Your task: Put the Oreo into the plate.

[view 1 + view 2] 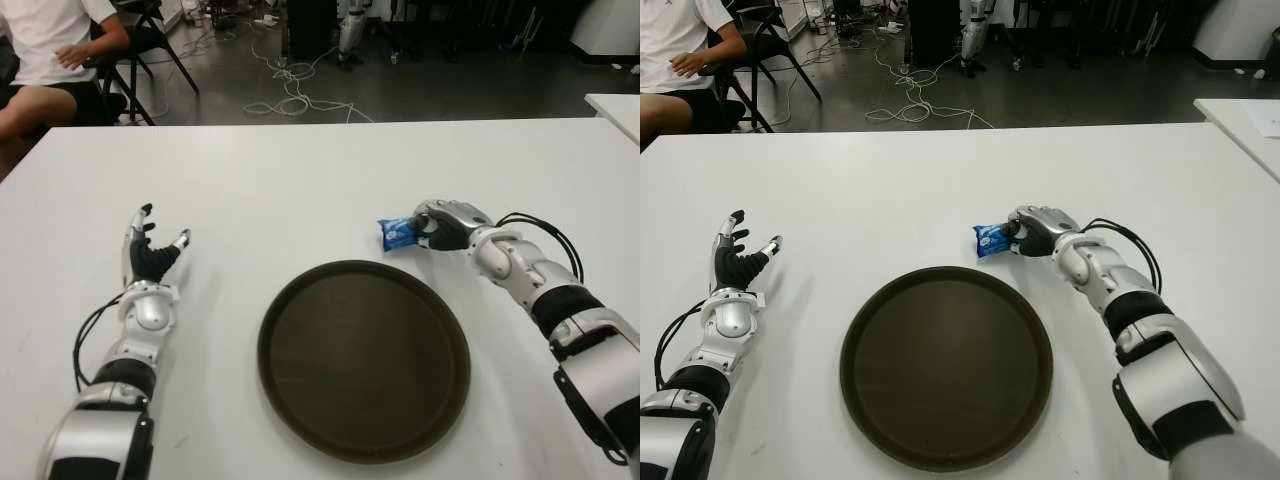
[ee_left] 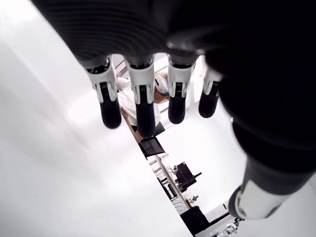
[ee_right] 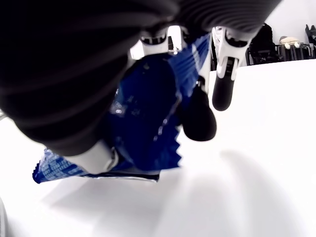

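A small blue Oreo packet [image 1: 397,233] lies on the white table [image 1: 300,180] just beyond the far right rim of the round dark brown plate [image 1: 364,358]. My right hand [image 1: 440,226] is curled over the packet's right end, and in the right wrist view its fingers [image 3: 197,116] close around the blue wrapper [image 3: 143,118] just above the tabletop. My left hand [image 1: 152,252] shows at the left of the plate, fingers [image 2: 143,103] spread and holding nothing.
A seated person [image 1: 45,50] is beyond the table's far left corner, by a black chair [image 1: 150,40]. Cables [image 1: 290,90] trail on the floor behind. Another white table's corner [image 1: 615,110] shows at the far right.
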